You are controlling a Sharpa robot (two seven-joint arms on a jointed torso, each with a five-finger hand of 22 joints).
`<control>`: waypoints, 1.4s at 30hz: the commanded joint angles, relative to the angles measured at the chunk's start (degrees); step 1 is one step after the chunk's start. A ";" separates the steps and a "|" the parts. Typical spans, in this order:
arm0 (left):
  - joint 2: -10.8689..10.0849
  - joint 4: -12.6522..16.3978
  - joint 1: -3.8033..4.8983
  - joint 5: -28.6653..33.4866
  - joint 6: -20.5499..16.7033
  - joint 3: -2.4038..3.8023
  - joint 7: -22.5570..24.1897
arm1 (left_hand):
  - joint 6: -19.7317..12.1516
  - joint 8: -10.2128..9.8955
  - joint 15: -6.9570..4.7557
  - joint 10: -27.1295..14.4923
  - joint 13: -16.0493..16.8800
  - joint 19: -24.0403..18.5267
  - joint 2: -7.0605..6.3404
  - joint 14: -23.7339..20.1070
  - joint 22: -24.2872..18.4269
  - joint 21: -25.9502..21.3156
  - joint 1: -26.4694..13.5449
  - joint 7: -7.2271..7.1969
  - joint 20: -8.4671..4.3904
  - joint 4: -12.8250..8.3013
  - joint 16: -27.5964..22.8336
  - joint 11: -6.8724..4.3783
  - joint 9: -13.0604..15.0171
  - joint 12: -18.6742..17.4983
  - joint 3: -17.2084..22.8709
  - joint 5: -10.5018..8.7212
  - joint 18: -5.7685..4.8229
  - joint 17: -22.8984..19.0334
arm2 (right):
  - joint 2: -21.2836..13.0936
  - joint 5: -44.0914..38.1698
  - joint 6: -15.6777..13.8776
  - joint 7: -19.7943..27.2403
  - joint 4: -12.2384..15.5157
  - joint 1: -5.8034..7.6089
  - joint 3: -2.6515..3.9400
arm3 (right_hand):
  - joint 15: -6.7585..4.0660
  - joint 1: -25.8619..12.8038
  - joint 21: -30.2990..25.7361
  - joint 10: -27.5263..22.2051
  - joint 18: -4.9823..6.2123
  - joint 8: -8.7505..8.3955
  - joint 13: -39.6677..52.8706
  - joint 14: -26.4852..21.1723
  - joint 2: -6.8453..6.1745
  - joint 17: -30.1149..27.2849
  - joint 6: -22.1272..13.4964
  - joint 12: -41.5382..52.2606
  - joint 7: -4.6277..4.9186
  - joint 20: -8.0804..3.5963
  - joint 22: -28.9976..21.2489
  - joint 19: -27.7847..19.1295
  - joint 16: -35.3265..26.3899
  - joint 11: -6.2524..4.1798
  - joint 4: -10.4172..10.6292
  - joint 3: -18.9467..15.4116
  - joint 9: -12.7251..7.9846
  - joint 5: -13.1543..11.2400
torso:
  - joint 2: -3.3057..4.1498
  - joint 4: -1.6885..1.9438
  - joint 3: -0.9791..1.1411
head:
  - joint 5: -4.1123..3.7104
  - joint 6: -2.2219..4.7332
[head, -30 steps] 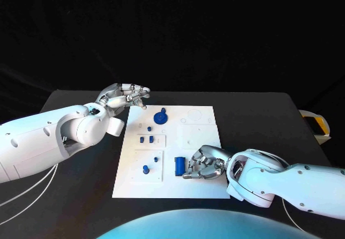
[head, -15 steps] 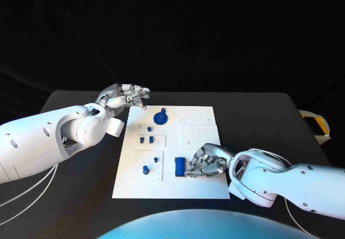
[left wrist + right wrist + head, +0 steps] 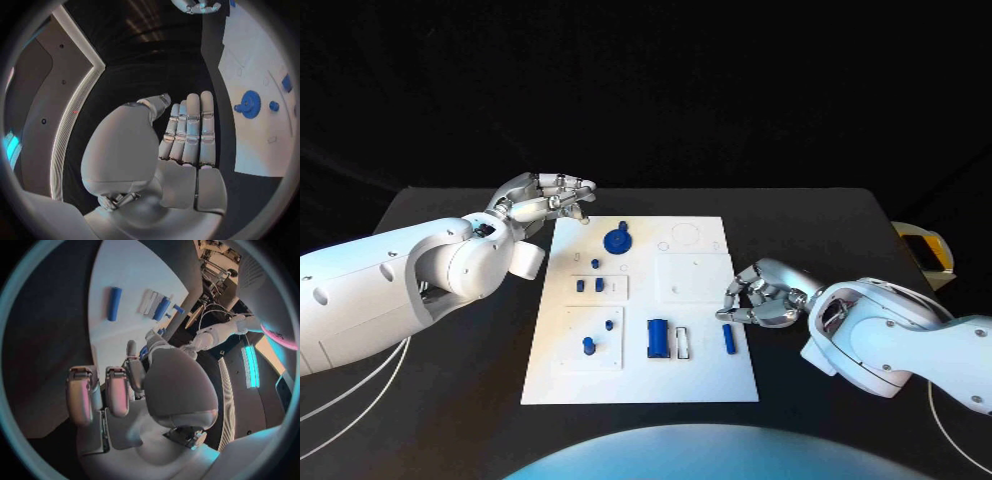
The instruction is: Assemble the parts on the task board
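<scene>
Showing no readable writing, task board (image 3: 704, 300) (white), blue parts (image 3: 659, 338), right hand (image 3: 762, 298) nearby

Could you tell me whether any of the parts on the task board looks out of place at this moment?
One does: a small blue bar lies loose on the bare task board, just below the right hand, beside an empty white slot next to the seated blue block. The other parts look settled.

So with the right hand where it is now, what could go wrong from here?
1. The right hand hangs curled right beside the loose blue bar near the board's right edge; a stray brush could knock it off onto the table.
2. That bar lies apart from the empty slot next to the seated blue block, so a regrasp may misalign it.
</scene>
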 commanded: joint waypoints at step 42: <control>-0.05 0.10 0.01 0.09 0.87 -0.03 0.47 | -0.34 -0.25 -0.11 -0.36 -0.06 0.10 0.15 -0.30 -0.09 -0.24 -0.08 -0.01 0.22 0.00 -0.30 0.05 -0.03 0.25 -0.26 0.03 0.25 -0.06 | 3.72 -20.64 2.01 -10.72 -2.08 -8.50 -0.33 | -0.04 6.01 0.07 -0.55 -0.10 -1.08 1.03 4.31 0.38 7.06 1.60 -1.11 -0.45 0.24 14.13 4.85 -0.42 -0.39 -1.56 2.96 -1.02 -2.67 | 0.09 0.14 0.02 | 0.04 -0.12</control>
